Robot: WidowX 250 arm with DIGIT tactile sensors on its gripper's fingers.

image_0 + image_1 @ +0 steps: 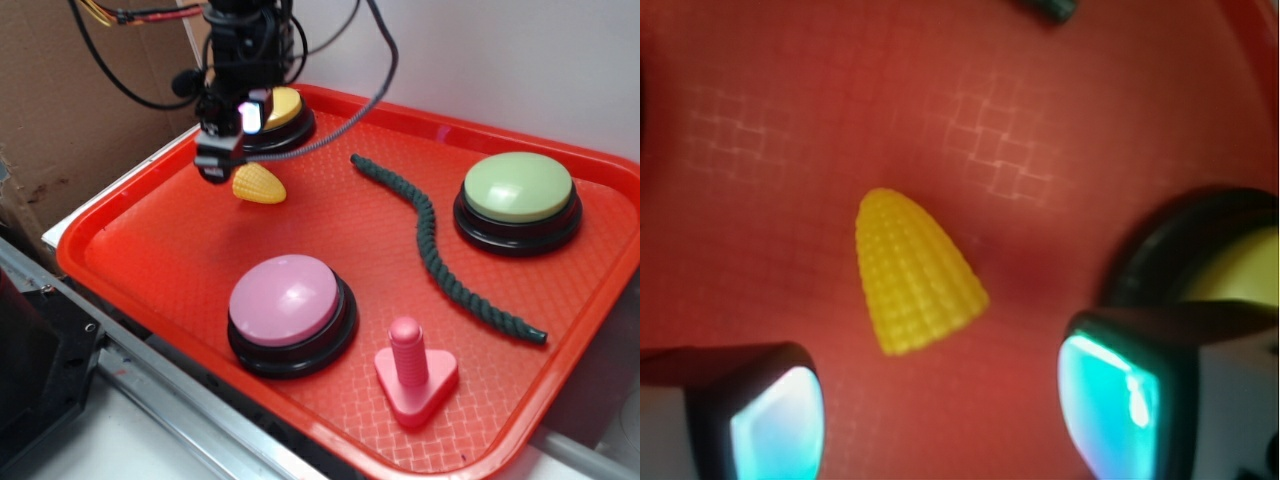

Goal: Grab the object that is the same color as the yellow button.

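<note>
Surface: red tray [130,262], cardboard behind.
Corn [915,273]: lying near the yellow button [280,108].
Gripper [940,410]: spread wide, empty, hovering above the corn.
Tip: I'd center it, drop straight, squeeze the middle.

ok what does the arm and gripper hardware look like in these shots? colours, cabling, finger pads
The arm is black, with loose black cables looping off it, a grey braided cable running right across the tray, and red and yellow wires at the top left. The gripper is black too. In the wrist view its fingers have dark rounded-square frames around glossy pads that glow cyan-white, over pale grey bodies. No markings legible.
</note>
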